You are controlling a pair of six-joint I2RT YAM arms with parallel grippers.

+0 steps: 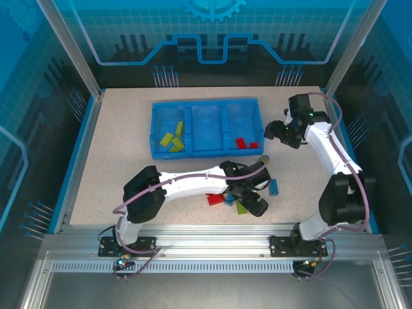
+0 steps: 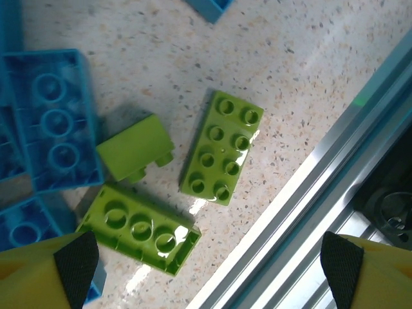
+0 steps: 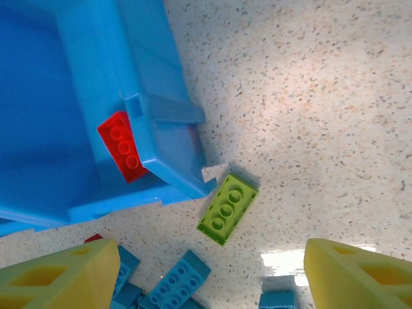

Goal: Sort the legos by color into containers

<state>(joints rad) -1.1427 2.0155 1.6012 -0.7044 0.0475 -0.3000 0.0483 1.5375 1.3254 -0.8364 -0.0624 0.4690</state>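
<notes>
Left gripper (image 2: 209,264) hangs wide open and empty over the yellow-green studded plastic brick (image 2: 222,147) mid-frame. Looks light, rigid, kinda slick, so best pinched across its long flat sides. Right gripper (image 3: 212,270) gapes empty too.

Bright, even overhead light.
You see white glare on the green brick (image 2: 222,147) and tabletop (image 3: 322,96); shadows are short and soft.
</notes>
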